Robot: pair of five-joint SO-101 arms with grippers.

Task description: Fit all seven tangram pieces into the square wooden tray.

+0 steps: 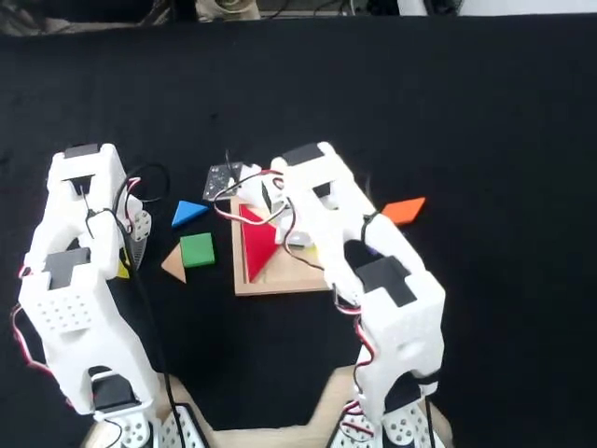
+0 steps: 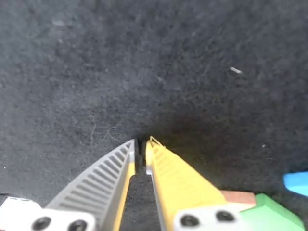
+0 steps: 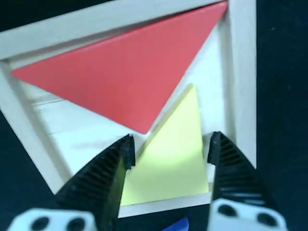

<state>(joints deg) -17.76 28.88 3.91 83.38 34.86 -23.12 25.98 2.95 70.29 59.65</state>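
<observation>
Right gripper (image 3: 172,139) spread above the yellow triangle (image 3: 177,169) in the tray (image 3: 240,72), beside the red triangle (image 3: 120,77); left gripper (image 2: 140,143) seemingly pressed together.

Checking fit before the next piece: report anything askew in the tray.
Slightly. The yellow triangle lies partly on the tray's rim, between the open fingers of the right gripper, and a gap separates it from the red triangle; they are not snug.

My gripper (image 2: 140,144) hangs over black cloth (image 2: 144,57), tips nearly together. Beside it lie a green square (image 2: 269,214), a tan piece (image 2: 236,196) and, farther off, a blue piece (image 2: 296,183).
</observation>
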